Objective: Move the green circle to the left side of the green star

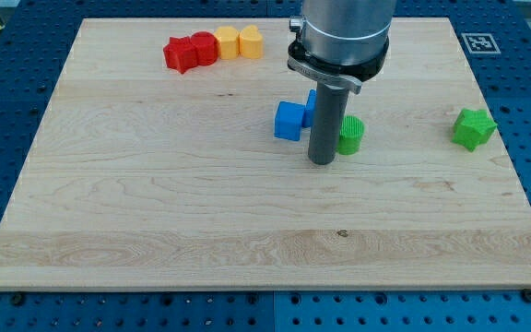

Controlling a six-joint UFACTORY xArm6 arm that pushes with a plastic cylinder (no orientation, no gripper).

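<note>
While my tip (321,162) touches ribbed green circle (350,136), green star (474,128) well right, no grasping tool.

The board (155,203) was pale, smooth wood with visible grain; the green circle (351,136) and green star (473,128) looked like matt plastic; the rod (323,124) was dull dark metal

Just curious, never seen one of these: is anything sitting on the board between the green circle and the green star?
No. In the camera view, only bare wooden board lies between the green circle and the green star.
</note>
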